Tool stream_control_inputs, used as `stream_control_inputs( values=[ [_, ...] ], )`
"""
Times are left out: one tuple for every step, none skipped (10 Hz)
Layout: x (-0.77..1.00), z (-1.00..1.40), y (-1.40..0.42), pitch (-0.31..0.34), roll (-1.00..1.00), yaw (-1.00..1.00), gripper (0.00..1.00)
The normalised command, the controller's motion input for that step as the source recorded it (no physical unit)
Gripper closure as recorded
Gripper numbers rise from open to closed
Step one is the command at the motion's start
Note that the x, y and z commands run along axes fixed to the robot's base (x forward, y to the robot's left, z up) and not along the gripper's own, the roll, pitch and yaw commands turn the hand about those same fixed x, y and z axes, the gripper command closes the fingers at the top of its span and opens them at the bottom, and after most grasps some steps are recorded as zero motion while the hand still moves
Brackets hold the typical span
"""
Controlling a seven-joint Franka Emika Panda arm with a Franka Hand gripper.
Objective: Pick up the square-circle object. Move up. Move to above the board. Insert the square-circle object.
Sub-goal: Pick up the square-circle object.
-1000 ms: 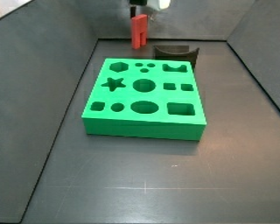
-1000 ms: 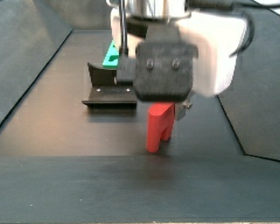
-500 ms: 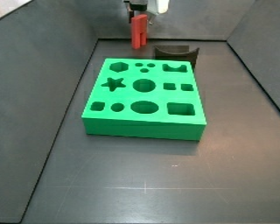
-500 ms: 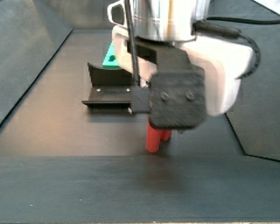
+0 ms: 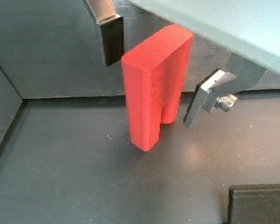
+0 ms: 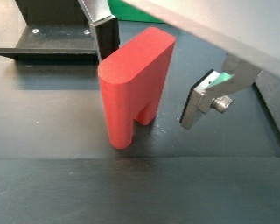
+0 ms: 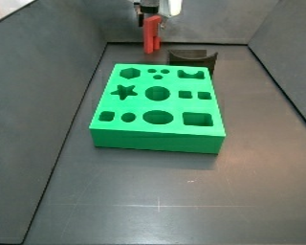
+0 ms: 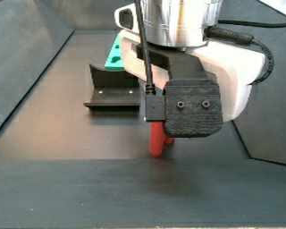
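The place was a robotics lab test cell, not a home or shop. A dark grey floor [image 7: 182, 201] lay enclosed by plain grey sloping walls [image 7: 47, 115] with no furnishing or decoration. On it sat purpose-made test pieces: a bright green board [image 7: 160, 105] cut with star, circle, square and oval holes, and beyond its far edge a dark L-shaped fixture [image 8: 113, 94] bolted to a base plate. The robot arm's gripper [image 5: 160, 74] hung at the far end of the floor, its silver fingers [image 6: 206, 96] either side of a red square-circle object [image 5: 152, 87] standing upright there, seen in both wrist views.
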Motion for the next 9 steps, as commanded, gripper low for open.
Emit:
stream_control_inputs(
  values=[
    [0.00,0.00,0.00,0.000,0.00,0.00,1.00],
    [0.00,0.00,0.00,0.000,0.00,0.00,1.00],
    [0.00,0.00,0.00,0.000,0.00,0.00,1.00],
    [0.00,0.00,0.00,0.000,0.00,0.00,1.00],
    [0.00,0.00,0.00,0.000,0.00,0.00,1.00],
    [0.00,0.00,0.00,0.000,0.00,0.00,1.00],
    [0.00,0.00,0.00,0.000,0.00,0.00,1.00],
    [0.00,0.00,0.00,0.000,0.00,0.00,1.00],
    [0.00,0.00,0.00,0.000,0.00,0.00,1.00]
  ],
)
